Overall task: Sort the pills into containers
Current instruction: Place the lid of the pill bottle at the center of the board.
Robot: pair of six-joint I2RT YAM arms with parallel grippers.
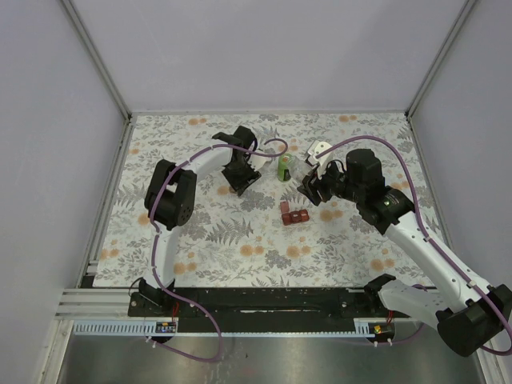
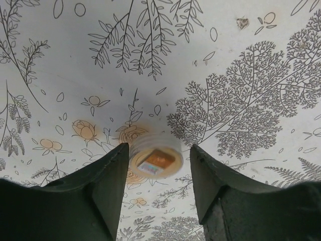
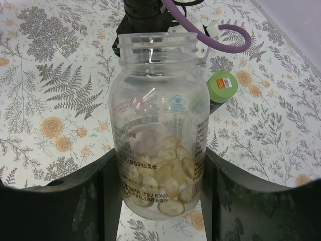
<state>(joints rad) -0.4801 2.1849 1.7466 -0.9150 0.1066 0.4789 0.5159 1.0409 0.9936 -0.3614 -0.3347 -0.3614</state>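
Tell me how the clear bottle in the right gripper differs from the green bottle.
The clear bottle is see-through, with pale pills showing inside; the green bottle is opaque. The clear bottle's mouth is open, without a cap; the green bottle's top is closed and bears an orange label. The clear bottle sits between the right gripper's jaws; the green bottle rests free on the cloth. Both are cylindrical.
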